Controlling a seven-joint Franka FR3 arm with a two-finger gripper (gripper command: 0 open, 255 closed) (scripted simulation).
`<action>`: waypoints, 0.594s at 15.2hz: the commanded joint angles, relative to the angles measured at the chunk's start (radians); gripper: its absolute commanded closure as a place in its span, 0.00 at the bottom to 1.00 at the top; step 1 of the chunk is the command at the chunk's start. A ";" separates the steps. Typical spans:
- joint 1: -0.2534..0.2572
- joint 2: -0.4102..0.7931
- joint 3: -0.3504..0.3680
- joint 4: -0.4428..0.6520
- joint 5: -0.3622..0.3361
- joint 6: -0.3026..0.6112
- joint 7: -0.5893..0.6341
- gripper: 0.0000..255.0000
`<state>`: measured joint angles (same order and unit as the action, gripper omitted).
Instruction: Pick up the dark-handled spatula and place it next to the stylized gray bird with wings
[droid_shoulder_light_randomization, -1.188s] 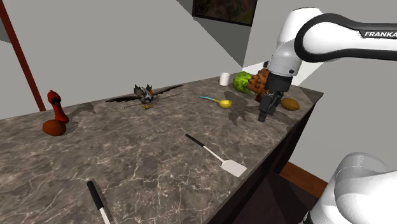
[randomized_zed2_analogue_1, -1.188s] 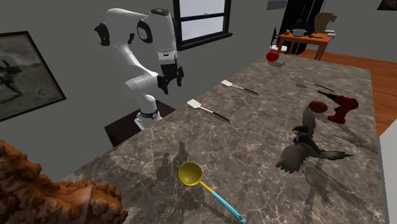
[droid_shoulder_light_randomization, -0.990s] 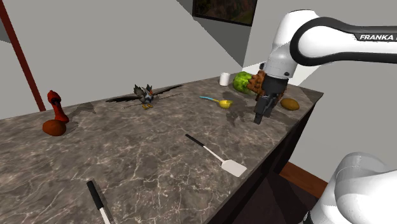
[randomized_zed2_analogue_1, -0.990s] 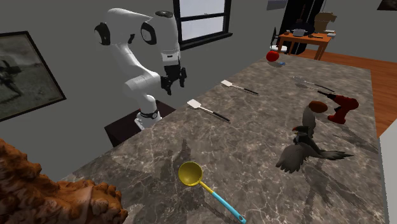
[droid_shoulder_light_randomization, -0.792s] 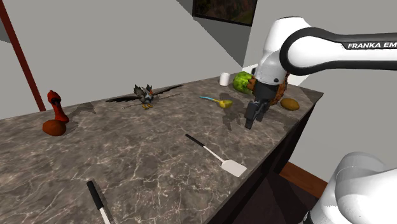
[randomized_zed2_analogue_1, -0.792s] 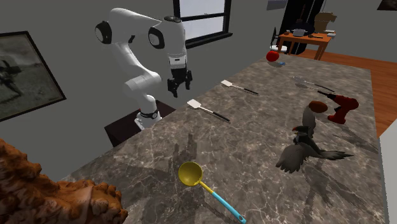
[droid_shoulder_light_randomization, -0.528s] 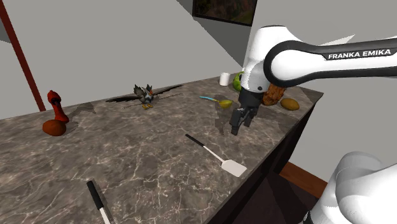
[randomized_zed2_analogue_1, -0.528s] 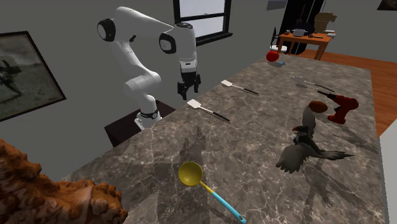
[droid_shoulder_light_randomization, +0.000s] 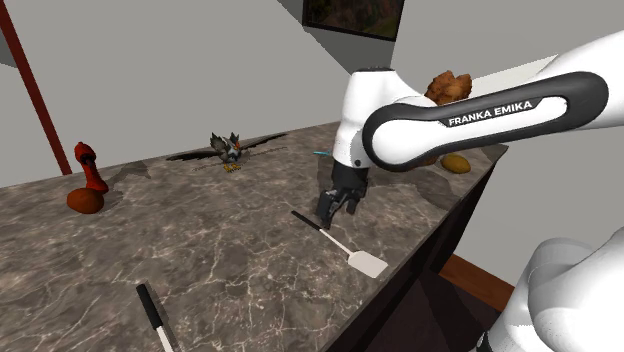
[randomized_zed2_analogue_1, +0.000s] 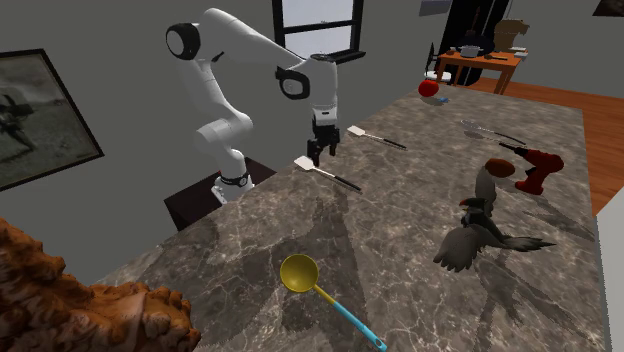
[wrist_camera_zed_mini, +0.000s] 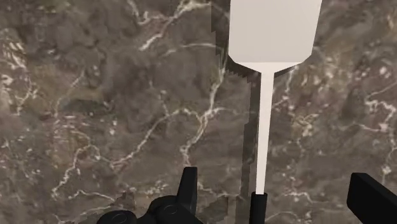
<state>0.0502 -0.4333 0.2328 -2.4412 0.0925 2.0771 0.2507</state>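
A spatula with a white blade and a dark handle lies near the counter's front edge. My gripper hangs just above its handle end, open and holding nothing. In the second exterior view the gripper hovers over the spatula close to its handle. In the wrist view, the white blade and shaft run away from the gripper, and the fingers stand wide apart on either side of the handle's start. The gray bird with spread wings stands far back on the counter, also visible in the second exterior view.
A second spatula lies further along the front edge. A red tool and a brown ball sit at the shoulder view's left. A yellow ladle, a brown carved figure and a red apple also sit on the marble counter.
The arm has swung from the counter's right end in the shoulder view leftward and down, bringing the gripper over the spatula. Nothing on the counter has moved.
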 joint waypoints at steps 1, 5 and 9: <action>-0.001 0.039 0.015 0.001 -0.005 0.041 0.019 0.00; -0.002 0.065 0.021 -0.032 -0.007 0.100 0.022 0.00; -0.003 0.084 0.024 -0.052 -0.009 0.139 0.025 0.00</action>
<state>0.0469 -0.3525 0.2564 -2.4907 0.0836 2.2100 0.2748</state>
